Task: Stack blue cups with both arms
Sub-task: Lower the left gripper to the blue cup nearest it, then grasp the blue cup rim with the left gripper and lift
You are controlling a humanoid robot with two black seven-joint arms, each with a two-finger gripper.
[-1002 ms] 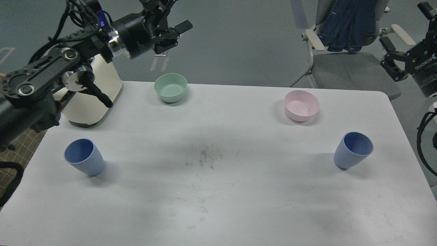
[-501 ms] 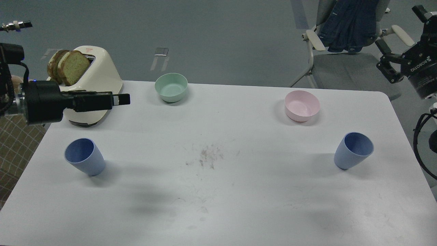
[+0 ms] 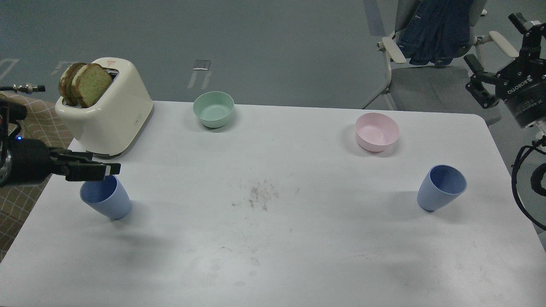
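Note:
Two blue cups stand upright and far apart on the white table [image 3: 298, 238]. The left cup [image 3: 106, 200] is near the left edge and the right cup [image 3: 441, 187] near the right edge. My left gripper [image 3: 108, 169] comes in from the left, tilted well downward and seen side-on. It hangs just over the far rim of the left cup and hides part of it. Its fingers cannot be told apart. My right gripper [image 3: 492, 40] is high off the table's far right corner, open and empty, well away from the right cup.
A cream toaster [image 3: 111, 115] with two bread slices stands at the back left, behind my left gripper. A mint-green bowl [image 3: 213, 110] and a pink bowl [image 3: 377, 132] sit along the back. An office chair [image 3: 426, 81] with a jacket stands beyond the table.
My left arm swung down from high at the back to the left edge, then lower and nearer to the left cup's rim. My right gripper shifted slightly left. The cups stayed put.

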